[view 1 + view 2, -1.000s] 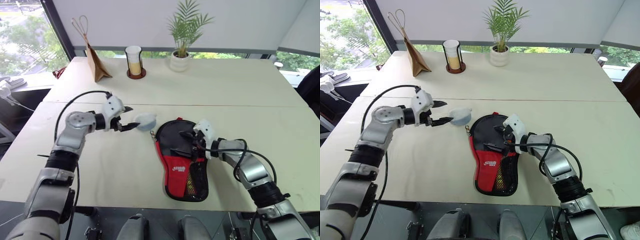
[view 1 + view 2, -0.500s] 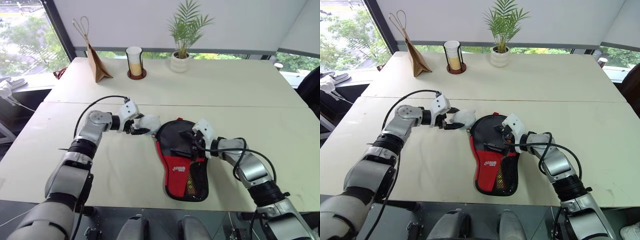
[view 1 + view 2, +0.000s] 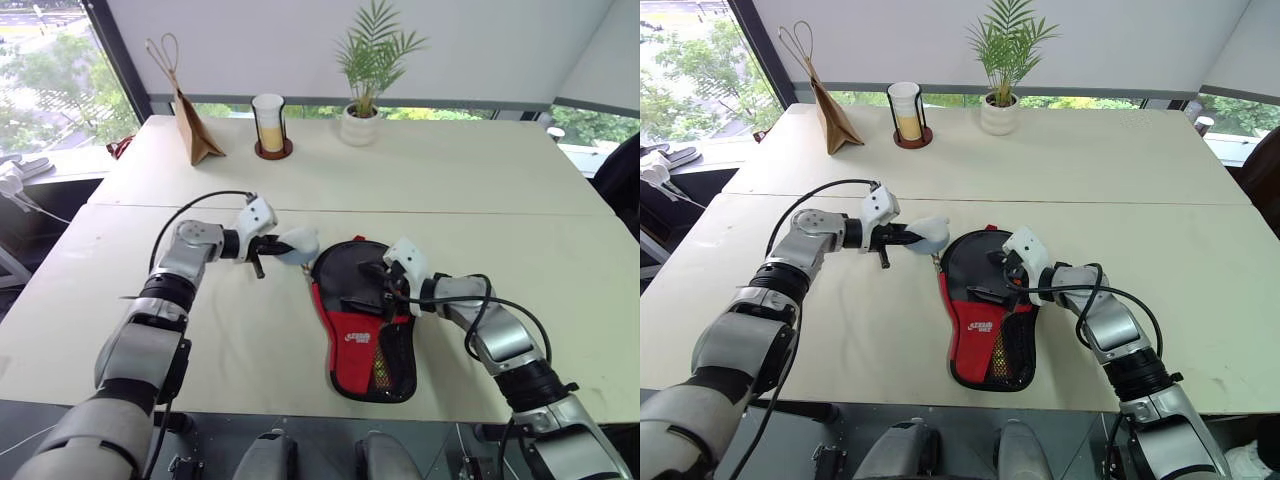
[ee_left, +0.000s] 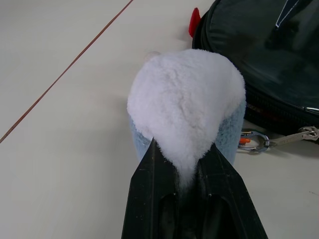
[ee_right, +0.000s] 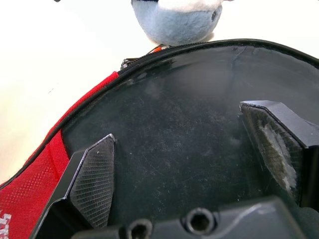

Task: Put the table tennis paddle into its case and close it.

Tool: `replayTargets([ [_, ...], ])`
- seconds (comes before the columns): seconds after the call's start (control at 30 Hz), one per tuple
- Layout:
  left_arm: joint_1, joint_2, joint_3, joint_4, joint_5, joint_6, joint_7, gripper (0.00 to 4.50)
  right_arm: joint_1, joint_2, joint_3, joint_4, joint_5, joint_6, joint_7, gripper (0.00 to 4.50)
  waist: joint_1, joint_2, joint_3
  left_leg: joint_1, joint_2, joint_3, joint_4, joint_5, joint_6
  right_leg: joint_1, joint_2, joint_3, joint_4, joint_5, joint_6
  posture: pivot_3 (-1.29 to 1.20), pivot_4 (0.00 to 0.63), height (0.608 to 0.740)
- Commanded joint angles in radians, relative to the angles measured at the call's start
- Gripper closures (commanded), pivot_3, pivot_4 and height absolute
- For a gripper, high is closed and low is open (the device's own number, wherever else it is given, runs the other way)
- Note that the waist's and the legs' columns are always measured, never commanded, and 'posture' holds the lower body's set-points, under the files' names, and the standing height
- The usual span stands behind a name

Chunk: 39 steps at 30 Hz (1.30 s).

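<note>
Case (image 3: 362, 322) between fluffy ball (image 3: 298, 243) in left claw (image 4: 185, 175) and right claw (image 3: 372, 285).

On the pale worktop (image 3: 1060, 170) the case (image 3: 985, 305) lies flat near the front edge, its round black end toward the far side and its red panel and mesh pocket toward the near side. Just beside its far-left rim sits the grey-blue fluffy ball (image 3: 925, 233). The left gripper (image 3: 908, 238) reaches in from the left, its 2 black fingers pinched together on the ball. The right gripper (image 3: 992, 277) rests over the black end of the case with its fingers spread wide. Along the far edge stand 3 things: a brown paper bag (image 3: 828, 112) on the left, a cup in a wire holder (image 3: 907, 113), and a potted plant (image 3: 1002, 70).
</note>
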<state>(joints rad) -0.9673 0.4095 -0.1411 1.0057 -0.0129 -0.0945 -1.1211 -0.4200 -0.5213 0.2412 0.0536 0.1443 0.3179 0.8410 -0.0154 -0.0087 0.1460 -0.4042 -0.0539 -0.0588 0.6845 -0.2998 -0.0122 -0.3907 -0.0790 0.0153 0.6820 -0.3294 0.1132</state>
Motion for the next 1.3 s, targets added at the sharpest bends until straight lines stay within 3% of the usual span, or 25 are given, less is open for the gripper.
replayTargets([
  [0.03, -0.06, 0.001, 0.032, 0.029, -0.001, 0.005, 0.045, 4.47, 0.035, -0.006, 0.049, 0.039, -0.044, 0.054, 0.013, 0.0, 0.0, 0.0, 0.0, 0.0, 0.0, 0.0, 0.0, 0.0, 0.0, 0.0, 0.0, 0.0, 0.0, 0.0, 0.0, 0.0, 0.15, 0.74],
  [0.27, -0.17, -0.049, 0.036, 0.163, 0.035, -0.052, 0.215, 4.47, 0.059, -0.022, 0.081, 0.017, -0.055, 0.106, 0.041, 0.0, 0.002, -0.003, -0.002, 0.0, 0.0, 0.0, 0.0, 0.0, 0.0, 0.0, 0.0, 0.0, 0.0, 0.0, 0.0, 0.0, 0.15, 0.74],
  [0.67, -0.285, -0.186, 0.025, 0.299, 0.137, -0.117, 0.508, 4.47, 0.072, 0.043, 0.081, -0.043, -0.014, 0.341, -0.023, 0.0, -0.001, -0.011, -0.007, 0.0, 0.0, 0.0, -0.001, 0.0, 0.0, -0.001, 0.0, 0.0, 0.0, 0.0, 0.0, 0.0, 0.15, 0.74],
  [0.97, -0.358, -0.309, 0.031, 0.328, 0.167, -0.13, 0.601, 4.47, 0.018, 0.098, 0.091, -0.054, 0.001, 0.549, -0.072, 0.0, -0.001, -0.012, -0.008, 0.007, 0.0, 0.0, -0.001, -0.001, 0.001, 0.004, 0.0, 0.0, 0.001, 0.0, 0.0, 0.0, 0.15, 0.74],
  [1.3, -0.421, -0.438, 0.014, 0.347, 0.228, -0.134, 0.713, 4.47, 0.021, 0.114, 0.148, -0.114, -0.01, 0.615, -0.083, 0.0, 0.0, -0.012, -0.008, 0.012, 0.0, 0.0, -0.002, -0.003, 0.005, 0.007, 0.0, 0.001, 0.001, 0.0, 0.0, 0.0, 0.15, 0.74],
])
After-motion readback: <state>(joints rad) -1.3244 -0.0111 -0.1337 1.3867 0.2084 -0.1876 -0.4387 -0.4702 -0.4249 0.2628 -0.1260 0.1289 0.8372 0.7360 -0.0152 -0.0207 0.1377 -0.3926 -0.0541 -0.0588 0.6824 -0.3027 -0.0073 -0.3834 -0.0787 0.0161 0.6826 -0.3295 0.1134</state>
